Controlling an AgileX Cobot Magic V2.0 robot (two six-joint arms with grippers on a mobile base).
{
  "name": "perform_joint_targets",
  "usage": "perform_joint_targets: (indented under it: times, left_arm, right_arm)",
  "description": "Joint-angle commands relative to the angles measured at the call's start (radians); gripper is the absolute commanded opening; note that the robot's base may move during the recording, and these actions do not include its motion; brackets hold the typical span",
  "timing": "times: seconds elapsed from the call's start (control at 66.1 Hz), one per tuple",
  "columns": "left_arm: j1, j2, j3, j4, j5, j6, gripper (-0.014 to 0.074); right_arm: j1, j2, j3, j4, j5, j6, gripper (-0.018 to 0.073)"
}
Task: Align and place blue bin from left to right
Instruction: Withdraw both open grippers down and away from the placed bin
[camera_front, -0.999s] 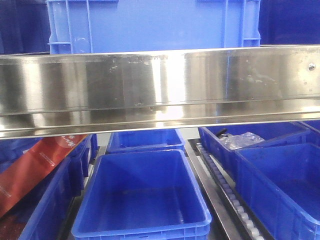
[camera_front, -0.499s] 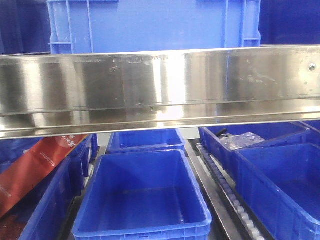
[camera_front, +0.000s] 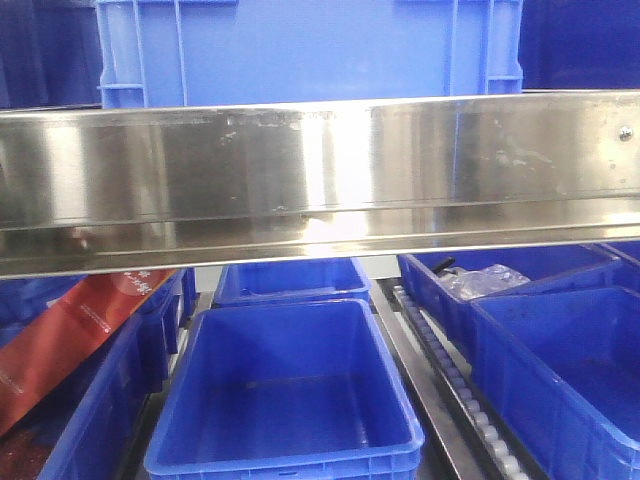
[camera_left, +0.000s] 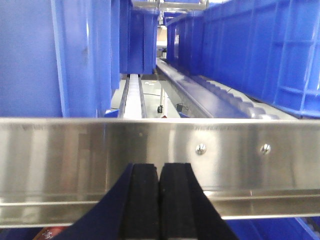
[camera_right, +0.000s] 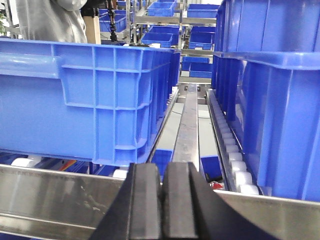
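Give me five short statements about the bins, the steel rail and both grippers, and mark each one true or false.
1. The blue bin sits on the shelf above the steel rail. True.
2. The left gripper is wide open. False: its fingers are pressed together, with nothing between them.
3. The right gripper holds the bin's rim. False: it is shut and empty, in front of the rail.
4. A clear plastic bag lies in a lower bin on the right. True.
5. The lower centre bin is full of parts. False: it looks empty.
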Motion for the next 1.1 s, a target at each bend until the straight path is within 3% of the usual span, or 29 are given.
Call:
perform_joint_targets:
  times: [0.0, 0.848, 1.09]
  left_arm:
    - [0.001, -0.007, 0.002, -0.012, -0.052, 0.003, -0.0111]
    - [0.001, -0.007, 0.002, -0.011, -0.058, 0.003, -0.0111]
    - [0.001, -0.007, 0.002, -0.011, -0.058, 0.003, -0.0111]
  right_arm:
    - [-0.005, -0.005, 0.003, -0.008, -0.031, -0.003, -0.0070]
    - [-0.007, -0.010, 0.003, -0.008, -0.031, -0.003, -0.0070]
    - [-0.192, -0.097, 0.055, -0.008, 0.013, -0.013, -0.0070]
